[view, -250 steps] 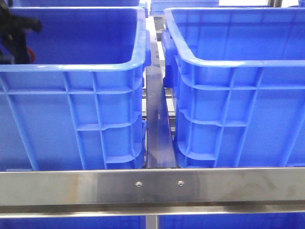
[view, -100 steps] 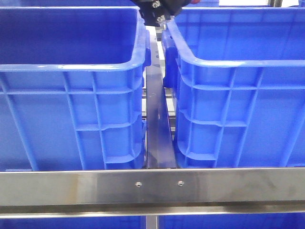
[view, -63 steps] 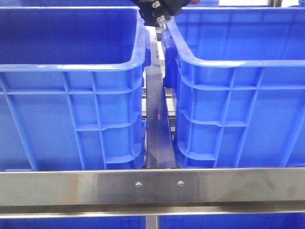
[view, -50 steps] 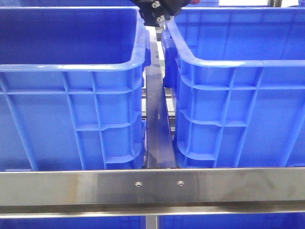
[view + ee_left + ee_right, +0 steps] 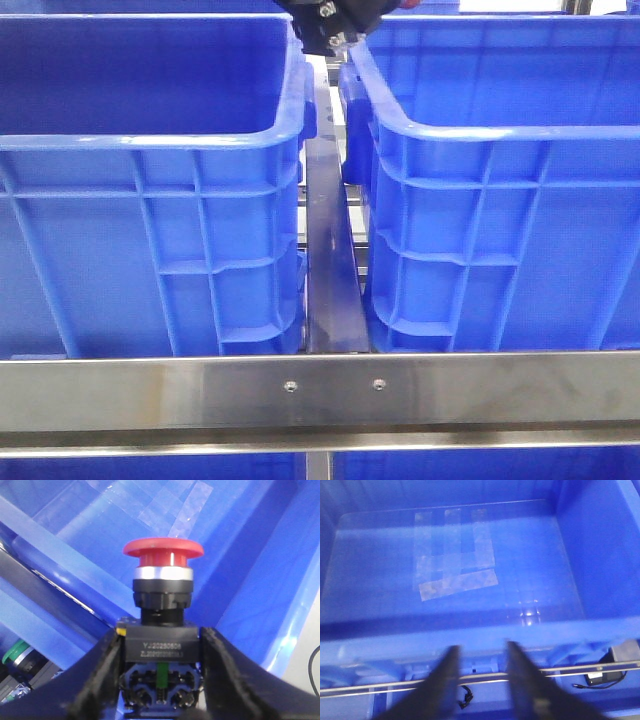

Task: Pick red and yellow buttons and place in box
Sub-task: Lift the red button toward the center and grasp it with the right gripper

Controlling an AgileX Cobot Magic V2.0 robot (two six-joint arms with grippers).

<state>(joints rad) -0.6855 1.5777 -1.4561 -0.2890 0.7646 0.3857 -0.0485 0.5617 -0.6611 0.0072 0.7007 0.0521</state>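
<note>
1. Up at the far edge of the front view, the left gripper is hanging over the gap between the two crates. It has swung there from deep inside the left crate, and over the last second it is barely moving at all.
2. Between its fingers, the left gripper is clamping the black body of a red mushroom-head push button, cap pointing away from the wrist.
3. Just beyond that cap, the blue box is opening up, so I judge the carry is nearly done and a drop is coming.
4. Off to one side of the fingers, a green-capped button is lying in a neighbouring bin. It is no task colour.
5. Over on the right, the right gripper is holding nothing, fingers set a little apart, hovering above the metal rails just outside the box's near rim.
6. Nothing is blocking the drop except the thick rim right beneath the left gripper.
</note>
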